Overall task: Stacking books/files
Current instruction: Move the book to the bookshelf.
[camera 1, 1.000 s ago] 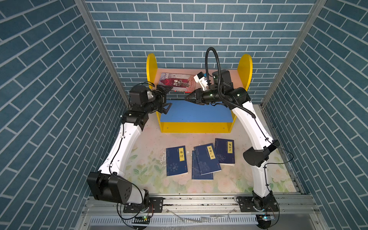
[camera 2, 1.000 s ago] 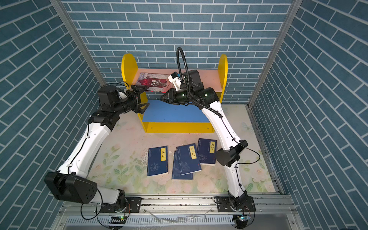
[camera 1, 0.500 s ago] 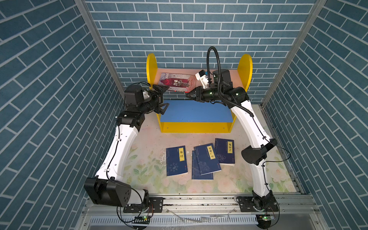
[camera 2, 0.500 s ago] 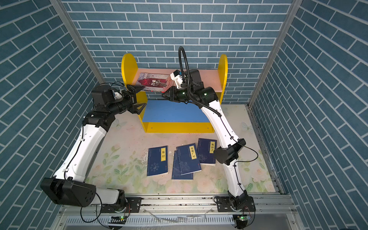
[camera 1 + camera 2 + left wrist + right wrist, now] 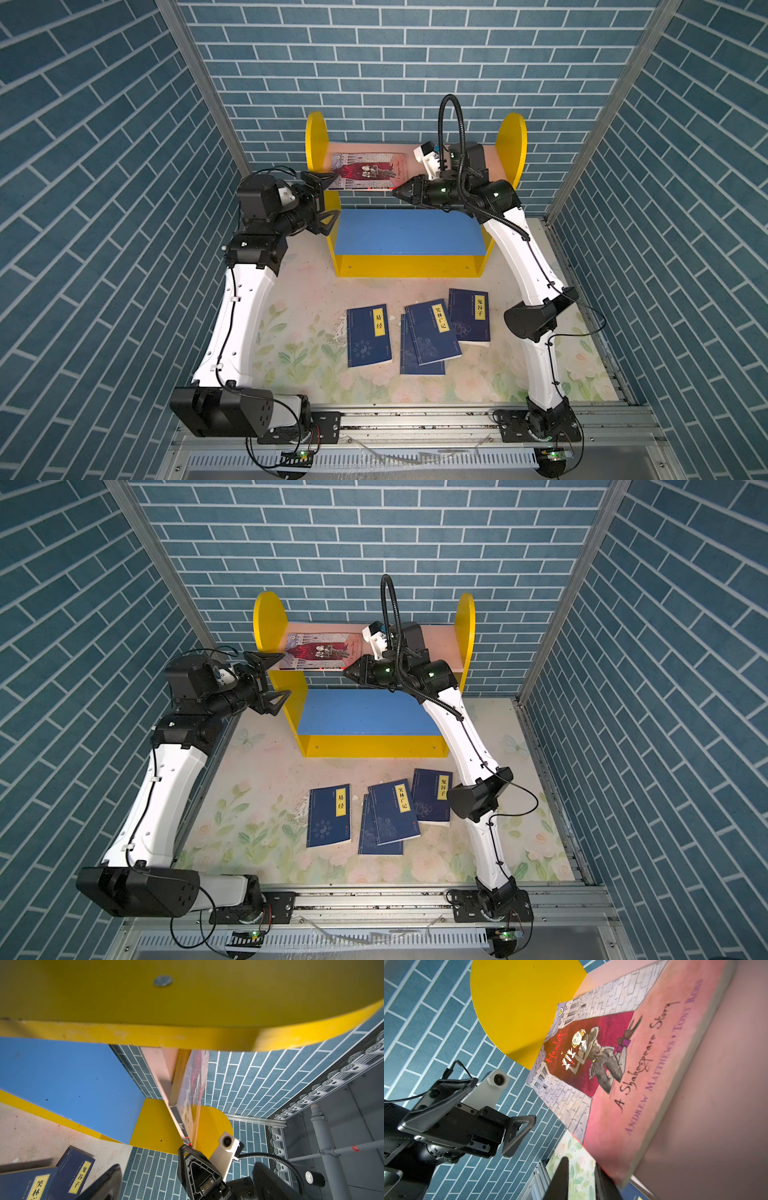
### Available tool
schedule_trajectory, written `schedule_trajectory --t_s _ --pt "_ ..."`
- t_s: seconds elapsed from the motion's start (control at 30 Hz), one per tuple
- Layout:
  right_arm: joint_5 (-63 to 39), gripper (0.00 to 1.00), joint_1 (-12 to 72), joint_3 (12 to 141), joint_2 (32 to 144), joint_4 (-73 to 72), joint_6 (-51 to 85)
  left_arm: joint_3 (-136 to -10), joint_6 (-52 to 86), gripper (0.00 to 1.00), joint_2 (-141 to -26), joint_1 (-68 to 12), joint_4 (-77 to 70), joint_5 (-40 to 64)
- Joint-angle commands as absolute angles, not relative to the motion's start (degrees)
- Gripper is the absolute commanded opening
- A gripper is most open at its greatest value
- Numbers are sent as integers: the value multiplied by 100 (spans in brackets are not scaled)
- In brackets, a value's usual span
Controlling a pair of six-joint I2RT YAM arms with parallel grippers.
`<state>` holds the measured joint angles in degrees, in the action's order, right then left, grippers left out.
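Illustrated book lies on top shelf, corner at right hand.

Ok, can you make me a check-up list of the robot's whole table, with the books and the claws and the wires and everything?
surface: floral mat, speckled with dirt; a yellow shelf stands at the back.
job's things: illustrated book lies flat on the shelf's pink upper board. On the mat, a lone navy book, two overlapping navy books and a fourth navy book against them.
clutter: nothing seen.
grippers: left gripper is open and empty, beside the shelf's side panel. Right gripper is nearly closed, tip at the illustrated book's corner; whether it grips cannot be told.
cables: black hose arches over the right arm.
surroundings: blue brick-pattern walls; metal rail in front.
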<state>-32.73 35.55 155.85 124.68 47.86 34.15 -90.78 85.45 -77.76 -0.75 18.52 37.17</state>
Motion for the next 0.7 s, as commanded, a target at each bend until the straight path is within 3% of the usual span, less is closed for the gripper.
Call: schedule_trajectory --t_s 0.0,0.37,0.67 --pt "-3278 23 3522 15707 12524 4612 3515 -9348 8475 100 -7609 127 1554 3867" --pt "-3567 26 3607 15628 12210 4910 3420 -9459 8089 100 -7478 773 753 3999" --pt "-2118 40 3455 15381 11608 5256 3138 -9755 5755 100 -7368 765 1248 3476"
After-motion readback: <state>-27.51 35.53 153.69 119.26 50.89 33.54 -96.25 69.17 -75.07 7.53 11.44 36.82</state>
